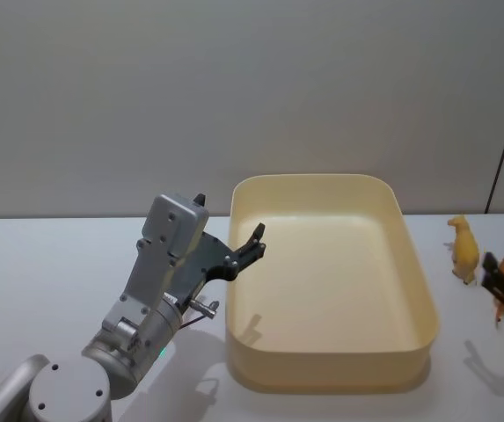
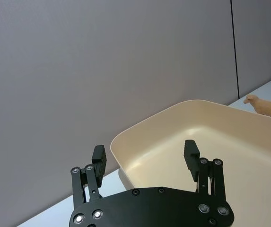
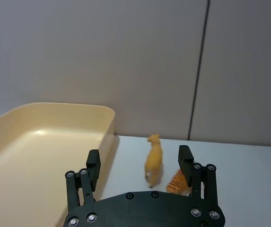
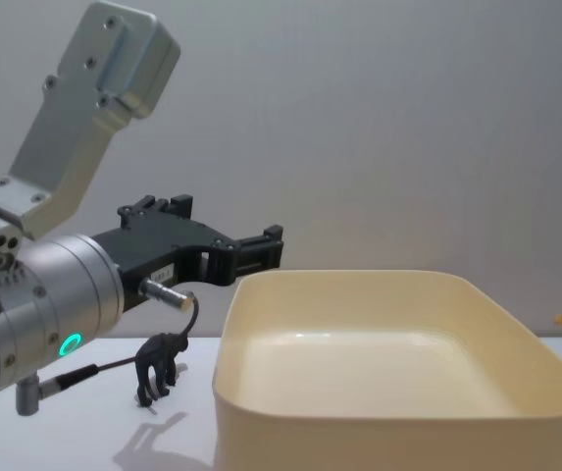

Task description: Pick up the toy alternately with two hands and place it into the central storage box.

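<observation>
I have the left gripper (image 2: 144,157) raised above the left rim of the tub (image 1: 322,371). Its fingers are spread wide and hold nothing. Through its wrist camera, one finger sits over the tub's inside and the other over the table (image 1: 49,264) outside it. The tub stands mid-table, close to the back wall.

The right gripper (image 3: 140,163) is near the table's right edge, and its fingers are also apart. It is still above the orange toy (image 3: 175,182). From its wrist camera the orange toy lies just inside one finger, but they do not touch. The yellow toy (image 1: 465,251) stands upright just beside the orange toy, on the side towards the tub. It is clear of the tub's right wall.

From the chest camera I see a black toy (image 4: 160,365) standing on the table left of the tub, near the tub's front left corner. It is under the left arm, with a thin cable from the arm curving just above it.
</observation>
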